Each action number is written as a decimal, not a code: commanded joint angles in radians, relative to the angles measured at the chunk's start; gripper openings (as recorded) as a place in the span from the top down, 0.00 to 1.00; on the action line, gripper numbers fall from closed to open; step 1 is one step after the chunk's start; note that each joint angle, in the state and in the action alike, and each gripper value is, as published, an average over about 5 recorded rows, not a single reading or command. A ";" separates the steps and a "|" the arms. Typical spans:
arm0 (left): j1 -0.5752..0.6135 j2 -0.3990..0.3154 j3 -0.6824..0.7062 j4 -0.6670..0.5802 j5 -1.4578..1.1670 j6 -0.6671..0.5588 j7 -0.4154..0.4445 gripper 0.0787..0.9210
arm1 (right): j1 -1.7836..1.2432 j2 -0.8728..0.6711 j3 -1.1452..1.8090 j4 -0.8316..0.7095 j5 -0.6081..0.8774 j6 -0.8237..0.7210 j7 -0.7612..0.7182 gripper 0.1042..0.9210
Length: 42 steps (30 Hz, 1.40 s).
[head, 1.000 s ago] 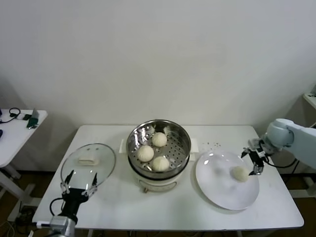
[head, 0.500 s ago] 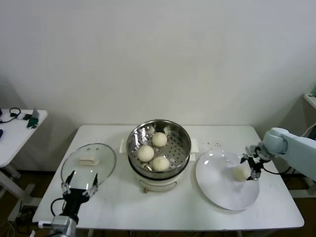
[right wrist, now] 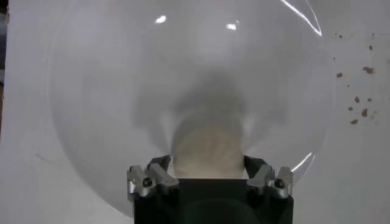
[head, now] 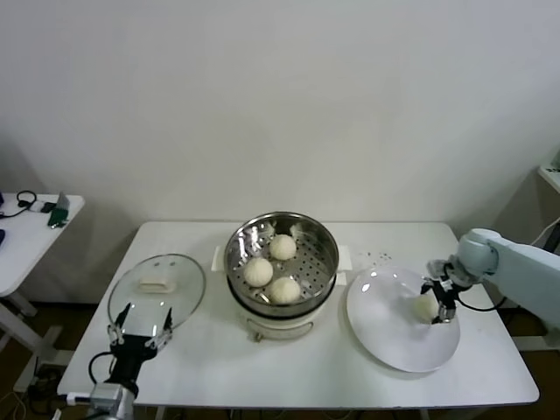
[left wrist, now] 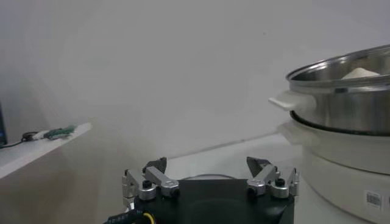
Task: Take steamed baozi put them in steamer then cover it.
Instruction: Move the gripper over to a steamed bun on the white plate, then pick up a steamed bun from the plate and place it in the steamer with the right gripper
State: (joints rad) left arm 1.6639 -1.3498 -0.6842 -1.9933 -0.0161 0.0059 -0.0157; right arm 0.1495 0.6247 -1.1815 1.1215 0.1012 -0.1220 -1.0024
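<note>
Three steamed baozi [head: 282, 247] lie on the perforated tray of the steel steamer [head: 327, 248] at the table's middle. A fourth baozi [head: 425, 307] sits on the white plate [head: 389, 337] at the right. My right gripper [head: 437, 302] is lowered over it, open, with one finger on each side; the right wrist view shows the bun [right wrist: 207, 146] between the fingers of the right gripper [right wrist: 207, 163]. The glass cover [head: 157, 284] lies flat at the left. My left gripper [head: 140, 317] waits open just in front of it, and it shows in the left wrist view [left wrist: 207, 164].
The steamer's side and handle [left wrist: 341, 103] stand close beside the left gripper. A small side table [head: 35, 223] with cables stands off to the left. Dark crumbs [head: 381, 256] dot the table behind the plate. The plate's front edge lies near the table's front edge.
My right gripper has moved a little left and down, from beside the plate's baozi to straddling it. The left arm, cover and steamer have not moved.
</note>
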 commanded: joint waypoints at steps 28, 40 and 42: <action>0.004 0.011 0.062 -0.023 0.020 -0.018 0.010 0.12 | 0.827 0.299 -0.580 0.050 0.643 -0.126 0.003 0.26; 0.002 0.031 0.104 -0.028 0.012 -0.029 0.027 0.12 | 0.868 0.514 -0.595 0.103 0.907 -0.212 0.115 0.26; -0.001 0.035 0.105 -0.026 0.005 -0.029 0.027 0.12 | 0.850 0.542 -0.593 0.111 0.922 -0.226 0.136 0.26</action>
State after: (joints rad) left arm 1.6660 -1.3252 -0.5964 -2.0212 0.0015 -0.0206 0.0093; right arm 0.9078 0.9857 -1.7016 1.2020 0.7976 -0.2886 -0.9454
